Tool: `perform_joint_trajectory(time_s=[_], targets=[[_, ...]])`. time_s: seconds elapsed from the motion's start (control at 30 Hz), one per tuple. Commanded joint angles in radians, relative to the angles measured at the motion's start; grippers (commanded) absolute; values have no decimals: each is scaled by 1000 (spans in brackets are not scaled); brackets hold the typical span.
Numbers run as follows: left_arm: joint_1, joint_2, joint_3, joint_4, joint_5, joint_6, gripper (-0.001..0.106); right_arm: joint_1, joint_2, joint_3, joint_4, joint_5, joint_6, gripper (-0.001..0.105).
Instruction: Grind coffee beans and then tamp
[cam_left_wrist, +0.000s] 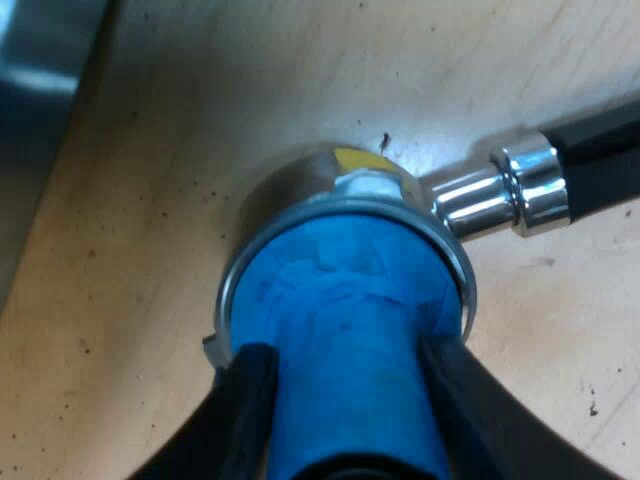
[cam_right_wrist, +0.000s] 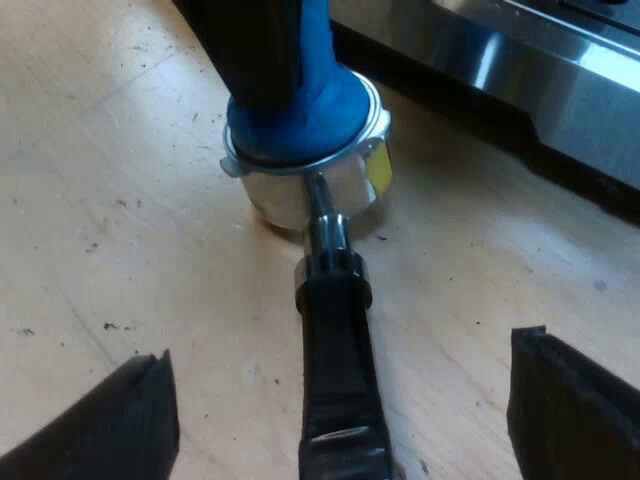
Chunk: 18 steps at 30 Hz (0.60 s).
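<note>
Tamper (cam_left_wrist: 345, 330) seated in holder (cam_left_wrist: 300, 190), left jaws gripping it.

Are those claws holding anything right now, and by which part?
The left gripper holds the blue tamper by its shaft, its base sitting in the metal holder. The right gripper is open near the dark handle, gripping nothing.

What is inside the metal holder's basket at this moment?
The blue tamper, gripped by the left gripper, fills the mouth of the metal holder. Whatever lies beneath it, grounds or bare basket, is covered and cannot be seen.
</note>
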Motion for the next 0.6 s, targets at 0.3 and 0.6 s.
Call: perform_joint_trajectory(time_s=[0.3, 0.6], targets=[[-3, 9, -2, -22, 21, -2, 0, 0, 2, -2, -7, 5, 2, 70], [-3, 33, -2, -22, 51, -8, 0, 0, 2, -2, -7, 5, 2, 70]])
